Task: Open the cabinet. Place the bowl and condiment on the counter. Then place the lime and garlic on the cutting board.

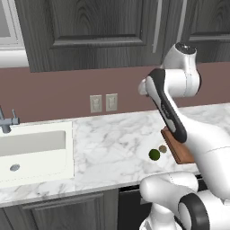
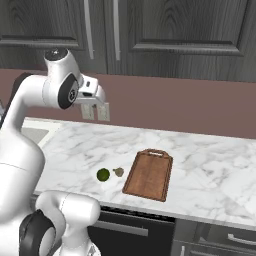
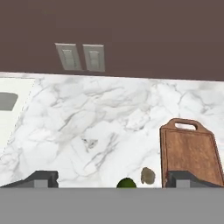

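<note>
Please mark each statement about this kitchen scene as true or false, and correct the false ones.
1. The cabinet doors are closed. True.
2. The lime lies on the cutting board. False: it lies on the counter, left of the board.
3. The garlic sits between the lime and the cutting board. True.
4. The gripper holds the lime. False: its jaws are open and empty, above the counter.
5. The cutting board carries a bowl. False: nothing lies on the board.

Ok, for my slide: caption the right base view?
Lime and garlic sit on the counter beside the board.
</note>
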You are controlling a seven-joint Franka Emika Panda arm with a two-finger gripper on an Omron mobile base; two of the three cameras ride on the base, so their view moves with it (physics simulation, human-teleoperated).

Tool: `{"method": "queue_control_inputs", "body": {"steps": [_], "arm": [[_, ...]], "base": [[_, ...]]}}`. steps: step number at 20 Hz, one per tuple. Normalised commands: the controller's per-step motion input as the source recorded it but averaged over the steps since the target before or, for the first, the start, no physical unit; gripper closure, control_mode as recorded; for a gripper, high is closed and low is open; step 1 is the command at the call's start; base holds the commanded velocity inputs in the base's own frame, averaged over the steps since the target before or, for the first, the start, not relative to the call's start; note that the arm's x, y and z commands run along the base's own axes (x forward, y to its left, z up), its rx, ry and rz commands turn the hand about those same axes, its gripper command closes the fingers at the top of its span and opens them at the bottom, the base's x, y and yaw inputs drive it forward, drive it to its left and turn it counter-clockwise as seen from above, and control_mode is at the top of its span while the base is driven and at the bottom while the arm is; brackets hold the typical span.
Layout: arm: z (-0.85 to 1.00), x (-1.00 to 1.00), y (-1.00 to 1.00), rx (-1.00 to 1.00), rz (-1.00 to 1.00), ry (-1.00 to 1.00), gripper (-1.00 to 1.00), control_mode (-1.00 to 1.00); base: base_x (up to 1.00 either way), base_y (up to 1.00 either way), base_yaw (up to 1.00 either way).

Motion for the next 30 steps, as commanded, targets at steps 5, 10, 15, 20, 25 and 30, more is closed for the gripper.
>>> {"method": "queue_control_inputs", "body": {"steps": [5, 10, 15, 20, 25, 30], "arm": [[0.33, -0.19, 0.0, 0.0, 0.0, -0.21, -1.0, -1.0], [0.43, -0.13, 0.0, 0.0, 0.0, -0.18, -1.0, -1.0], [0.43, -0.02, 0.0, 0.0, 0.0, -0.13, -1.0, -1.0], [0.41, 0.0, 0.0, 0.0, 0.0, -0.07, -1.0, -1.0], [0.42, 0.0, 0.0, 0.0, 0.0, -0.02, -1.0, -1.0], [0.35, 0.0, 0.0, 0.0, 0.0, -0.06, -1.0, -1.0]], "base": [[0.0, 0.0, 0.0], [0.0, 0.0, 0.0], [0.0, 0.0, 0.0], [0.0, 0.0, 0.0], [0.0, 0.0, 0.0], [0.0, 0.0, 0.0]]}}
